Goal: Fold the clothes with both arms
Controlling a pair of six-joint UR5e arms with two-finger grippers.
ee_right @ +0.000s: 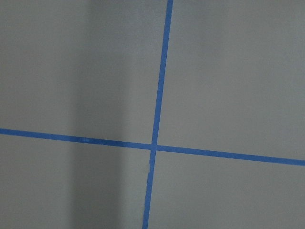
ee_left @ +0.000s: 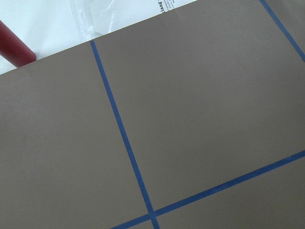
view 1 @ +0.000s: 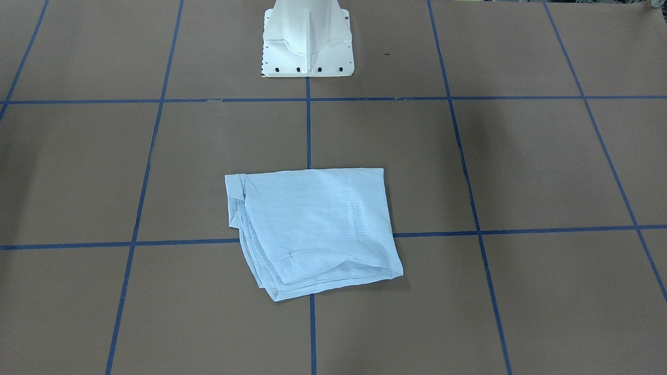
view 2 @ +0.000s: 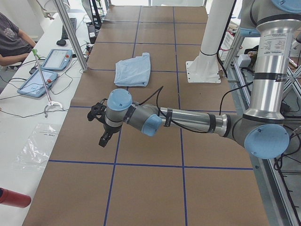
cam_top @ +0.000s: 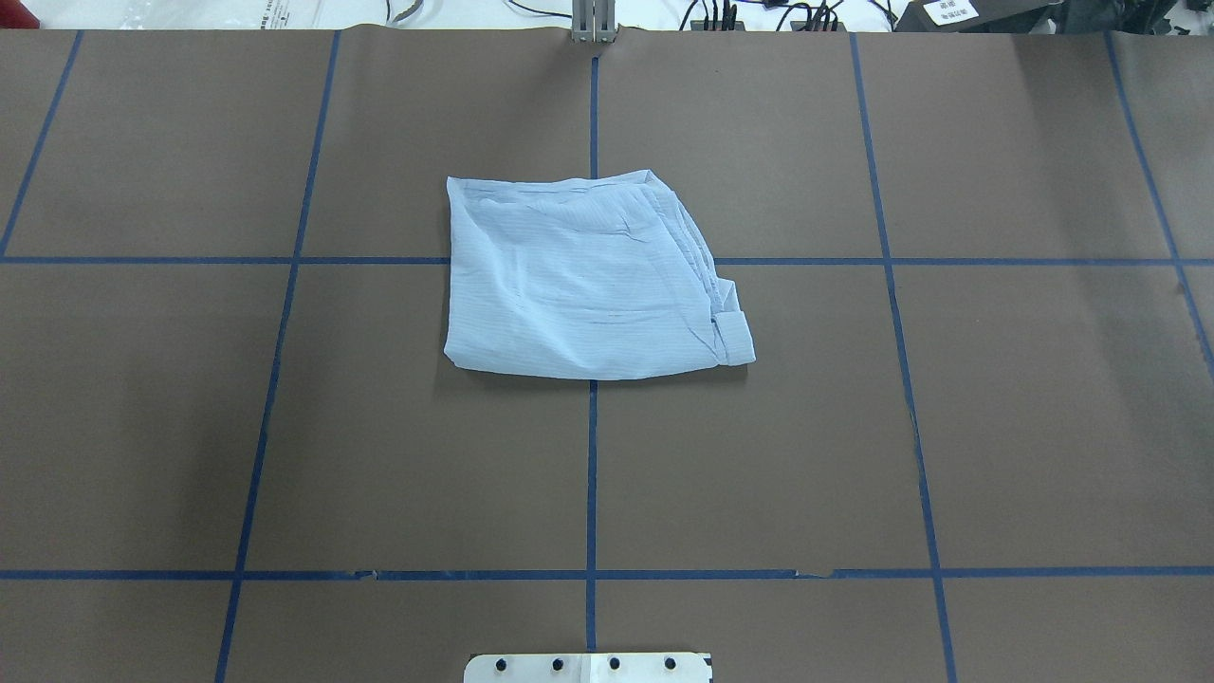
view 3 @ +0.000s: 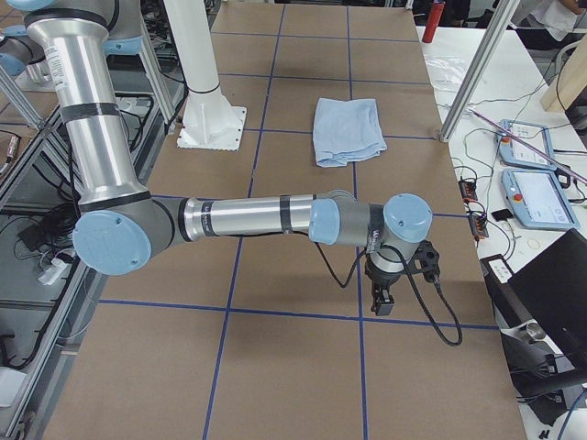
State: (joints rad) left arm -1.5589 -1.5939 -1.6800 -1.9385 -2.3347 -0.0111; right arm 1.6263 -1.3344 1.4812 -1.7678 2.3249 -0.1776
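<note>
shirt (cam_top: pixel 588 285) is lying folded into a rough rectangle at the centre of the overhead view, sitting over a crossing of the blue tape lines on the brown table (cam_top: pixel 948 427), well apart from the white pedestal base (view 1: pixel 307 41) at the top of the front-facing view. left edge in the overhead view is lying clean; right edge is fanning out in several thin layers, with a small rolled bit, possibly a cuff (cam_top: pixel 730 332), poking out at lower right. left arm (view 2: pixel 188 120) is reaching low across the middle of the left side view, left gripper (view 2: pixel 102 140) hanging over bare table; right arm (view 3: pixel 248 218) is doing likewise in the right side view, right gripper (view 3: pixel 381 301) pointing down. both are well away from the cloth. both pairs of fingers are wide apart; wrist cameras are showing only tape and paper. judging the folding as essentially done, arms parking. if tidying is wanted: pinching all splayed layers together, tucking the rolled bit in, moving slowly, since thin fabric is likely dragging and unfolding.
</note>
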